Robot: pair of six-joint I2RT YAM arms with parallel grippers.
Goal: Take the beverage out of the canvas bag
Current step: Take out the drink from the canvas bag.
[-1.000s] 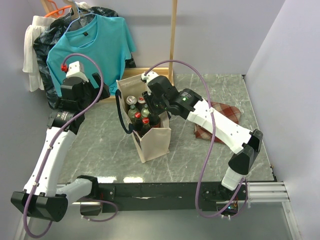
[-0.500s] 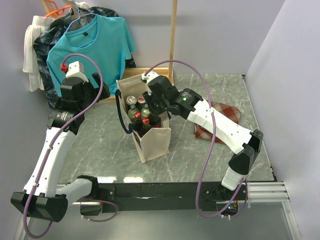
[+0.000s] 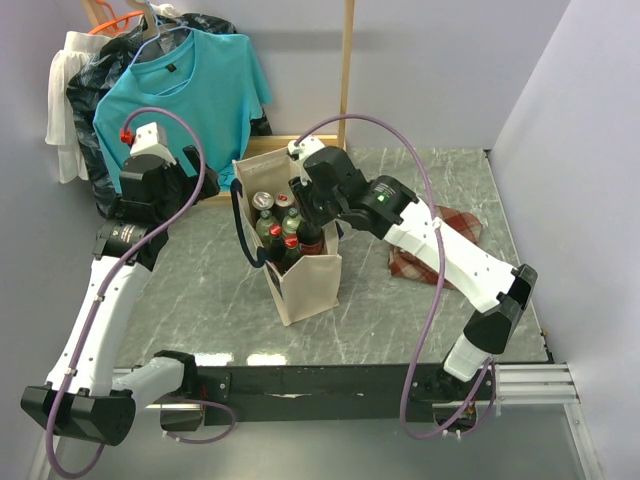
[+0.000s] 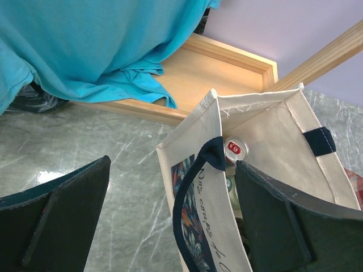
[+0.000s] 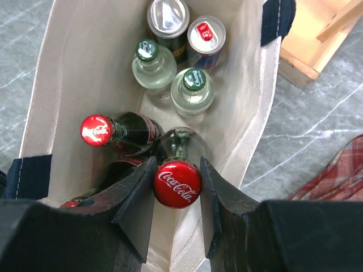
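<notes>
Our right hand (image 5: 177, 164) is clamped on 1 upright cola bottle (image 5: 177, 184) directly beneath it inside the canvas bag (image 3: 310, 285) near the bench (image 3: 200, 290) middle, so we judge a straight vertical lift fits, while our left hand (image 4: 170, 164) hangs apart beside the bag.

The canvas bag (image 5: 68, 85) is coarse cream cloth, matt, with navy webbing handles (image 5: 278, 17). Inside, the cola bottle (image 5: 181, 143) is dark glossy glass under a shiny red metal cap (image 5: 177, 184). The cans (image 5: 168, 17) at the top of the frame have bright metal lids. The right gripper (image 5: 177, 170) has matt black plastic fingers (image 5: 139, 204). The table (image 4: 85, 153) looks like polished grey marble, and the frame (image 4: 227, 62) is pale smooth wood.
</notes>
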